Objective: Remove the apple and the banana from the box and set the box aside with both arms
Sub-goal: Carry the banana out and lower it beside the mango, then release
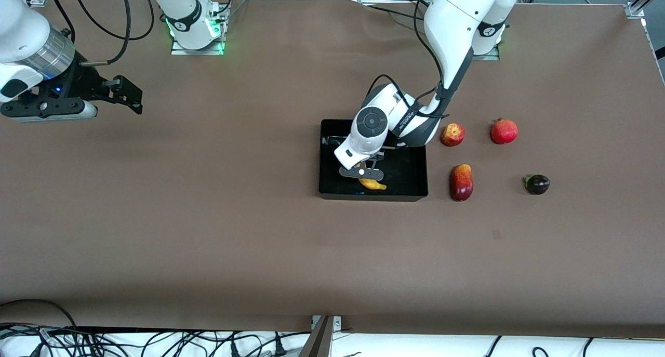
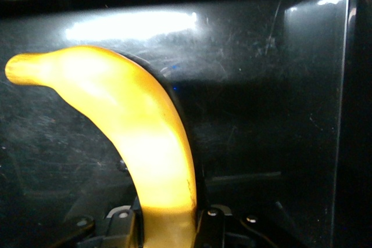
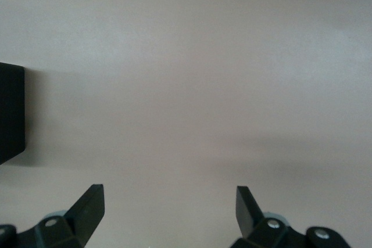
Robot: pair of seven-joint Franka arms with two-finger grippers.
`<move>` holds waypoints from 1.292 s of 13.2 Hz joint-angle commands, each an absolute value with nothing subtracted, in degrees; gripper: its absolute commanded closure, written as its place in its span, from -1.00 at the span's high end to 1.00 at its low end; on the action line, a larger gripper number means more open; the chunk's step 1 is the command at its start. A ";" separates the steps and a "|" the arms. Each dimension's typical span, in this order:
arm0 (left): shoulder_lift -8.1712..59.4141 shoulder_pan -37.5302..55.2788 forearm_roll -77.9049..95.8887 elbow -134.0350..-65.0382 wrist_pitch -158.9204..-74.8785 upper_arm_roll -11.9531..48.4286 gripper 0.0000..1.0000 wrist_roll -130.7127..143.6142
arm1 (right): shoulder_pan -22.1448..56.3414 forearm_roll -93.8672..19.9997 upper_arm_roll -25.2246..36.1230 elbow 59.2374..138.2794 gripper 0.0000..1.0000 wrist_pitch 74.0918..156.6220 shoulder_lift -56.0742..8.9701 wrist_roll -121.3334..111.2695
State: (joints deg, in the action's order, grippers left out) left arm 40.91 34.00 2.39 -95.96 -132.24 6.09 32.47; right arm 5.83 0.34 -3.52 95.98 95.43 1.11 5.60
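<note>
Banana (image 1: 373,184) is seen low in the box (image 1: 415,190), against the wall nearest the front camera, with the left gripper (image 1: 363,174) clamped on it. In the left wrist view the banana (image 2: 139,143) rises from between the fingers (image 2: 119,225), held near one end, its long axis curving away across the box floor (image 2: 261,114). A lift straight up is judged to be what the next move calls for; the free end may swing or catch the low wall. Apple (image 1: 452,134) is already found outside the box, on the table (image 1: 208,232) just beside it toward the left arm's end, near the pomegranate (image 1: 504,131) and the mango-like fruit (image 1: 461,182).

Right gripper (image 1: 122,94) is held wide and empty over bare table at the right arm's end, waiting, well apart from the box; only a corner of the box (image 3: 11,114) is shown in its wrist view.

Hidden: most of the banana in the front view, covered by the left hand; the end inside the grip; whether the banana is clear of the floor cannot be told.
</note>
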 commanded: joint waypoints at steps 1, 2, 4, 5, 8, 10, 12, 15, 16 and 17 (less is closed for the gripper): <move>35.70 31.82 3.34 -95.54 -125.19 6.06 -1.00 31.47 | 6.06 0.26 -3.25 94.83 1.00 94.83 0.62 5.63; 33.94 30.77 3.17 -95.02 -122.46 6.06 -1.00 31.46 | 5.98 0.26 -3.25 94.83 1.00 94.83 0.62 5.63; 31.74 29.45 3.25 -92.04 -115.70 6.06 -1.00 31.46 | 6.06 0.26 -3.25 94.83 1.00 94.83 0.62 5.71; 31.12 28.75 3.08 -90.37 -112.36 6.06 -1.00 31.46 | 6.06 0.26 -3.25 94.83 1.00 95.01 0.62 5.71; 28.75 25.07 2.81 -88.68 -104.52 5.10 -1.00 28.24 | 6.06 0.26 -3.25 94.75 1.00 95.10 0.62 5.71; 28.13 22.33 0.98 -89.73 -100.91 1.87 -1.00 19.12 | 6.06 0.26 -3.25 94.83 1.00 95.01 0.62 5.63; 28.13 21.19 -2.97 -92.27 -100.72 -2.35 -1.00 9.27 | 6.06 0.35 -3.34 94.75 1.00 95.10 0.62 5.54; 27.08 16.45 -6.33 -96.14 -101.77 -4.38 -1.00 -0.76 | 6.06 0.35 -3.34 94.83 1.00 95.10 0.62 5.54; 26.98 15.13 -6.33 -97.98 -104.04 -5.53 -1.00 -4.01 | 6.06 0.26 -3.34 94.83 1.00 95.10 0.62 5.54; 26.98 13.64 -6.33 -100.78 -108.41 -5.80 -1.00 -7.09 | 6.06 0.26 -3.34 94.83 1.00 95.18 0.62 5.54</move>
State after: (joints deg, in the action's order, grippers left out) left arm 28.98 15.49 -5.18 -95.31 -103.13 -5.24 -1.64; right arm 5.84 0.34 -3.47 95.98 95.45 1.11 5.60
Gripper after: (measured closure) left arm 0.661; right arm 0.000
